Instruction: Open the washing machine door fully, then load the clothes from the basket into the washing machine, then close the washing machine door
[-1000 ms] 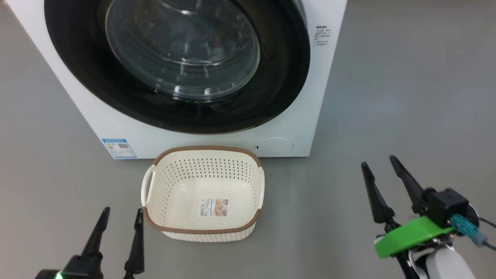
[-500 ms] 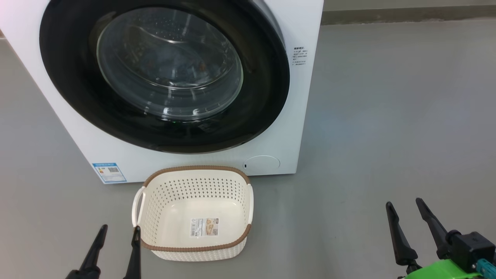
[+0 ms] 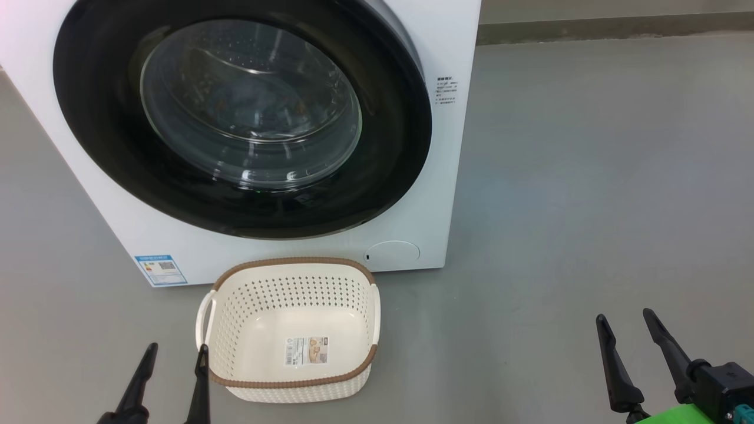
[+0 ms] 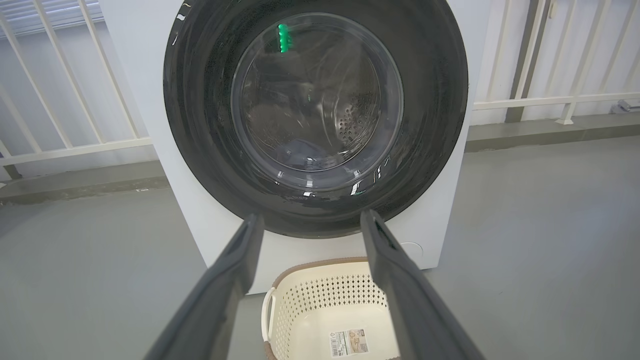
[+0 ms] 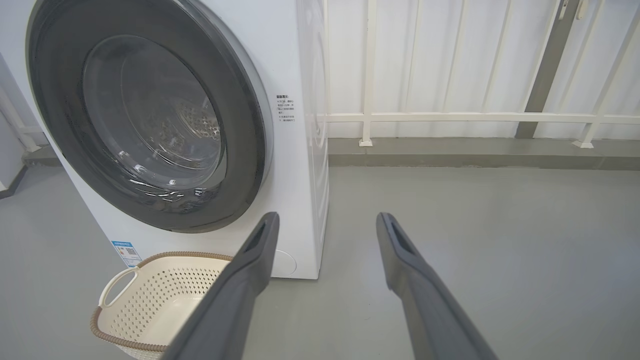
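- The washing machine (image 3: 437, 197) stands on the grey floor (image 3: 589, 176), a white box whose front faces the robot.
- The washing machine door (image 3: 247, 106) is closed. In the right wrist view its black ring lies flush against the white front.
- Behind the door's glass window the perforated steel drum shows. In the left wrist view a dim bluish shape lies low in the drum; whether it is the clothes cannot be told.
- A blue label sticker (image 3: 160, 269) sits at the lower left of the machine front, and a round filter cover (image 3: 392, 252) at the lower right.
- The basket (image 3: 288, 288) rests upright on the floor, just in front of the machine and below the door. Its floor shows in full and carries a label sticker (image 3: 306, 350).
- The left gripper (image 3: 179, 346) shows at the lower left of the head view. Its jaws stand wide apart and grip nothing. The inner finger's tip is just beside the basket's left side; whether they touch cannot be told.
- The right gripper (image 3: 623, 314) shows at the lower right, well apart from the basket and the machine. Its jaws are spread wide over bare floor and grip nothing.
- A white railing (image 5: 450, 117) runs behind the machine.
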You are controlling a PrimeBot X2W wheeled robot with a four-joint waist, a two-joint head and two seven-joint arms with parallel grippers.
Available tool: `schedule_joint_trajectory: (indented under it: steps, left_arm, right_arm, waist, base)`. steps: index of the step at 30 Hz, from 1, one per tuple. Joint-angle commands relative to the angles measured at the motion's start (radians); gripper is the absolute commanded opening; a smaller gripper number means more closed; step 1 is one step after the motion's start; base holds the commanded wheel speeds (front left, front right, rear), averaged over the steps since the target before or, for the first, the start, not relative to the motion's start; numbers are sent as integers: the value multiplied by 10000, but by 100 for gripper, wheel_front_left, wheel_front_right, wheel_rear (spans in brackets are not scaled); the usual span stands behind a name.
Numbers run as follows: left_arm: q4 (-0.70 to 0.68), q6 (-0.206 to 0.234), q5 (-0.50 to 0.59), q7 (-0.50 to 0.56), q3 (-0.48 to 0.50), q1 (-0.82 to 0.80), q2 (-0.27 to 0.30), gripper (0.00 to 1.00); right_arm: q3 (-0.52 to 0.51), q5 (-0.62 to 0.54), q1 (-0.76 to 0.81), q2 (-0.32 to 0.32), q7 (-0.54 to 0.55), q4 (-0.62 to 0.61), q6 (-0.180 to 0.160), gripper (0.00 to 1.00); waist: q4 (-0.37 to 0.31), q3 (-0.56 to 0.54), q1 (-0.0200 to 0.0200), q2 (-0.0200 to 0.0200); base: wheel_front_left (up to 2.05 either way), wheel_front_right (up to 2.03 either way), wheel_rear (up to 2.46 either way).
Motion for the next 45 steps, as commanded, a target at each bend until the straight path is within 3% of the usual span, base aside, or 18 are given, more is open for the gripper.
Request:
schedule_joint_trajectory:
  steps: [1, 33, 34, 45]
  left_arm:
    - [-309, 72, -107, 24, 315, -161, 185, 100]
    - [-321, 394, -183, -23, 132, -229, 376, 100]
    - [-5, 317, -187, -2, -194, 13, 212, 0]
    - [294, 243, -1181, 227, -67, -111, 97, 0]
  right_arm:
    - [189, 97, -135, -88, 17, -311, 14, 100]
    - [157, 220, -116, -86, -17, -283, 14, 100]
    - [-37, 89, 36, 9, -2, 12, 0, 0]
    - [32, 1110, -73, -8, 102, 402, 1, 0]
  waist:
    - [4, 10, 0, 0]
    - [8, 130, 0, 0]
    - [7, 131, 0, 0]
    - [-20, 115, 15, 0]
  base:
    - [0, 0, 0]
    - [0, 0, 0]
    - [0, 0, 0]
    - [0, 0, 0]
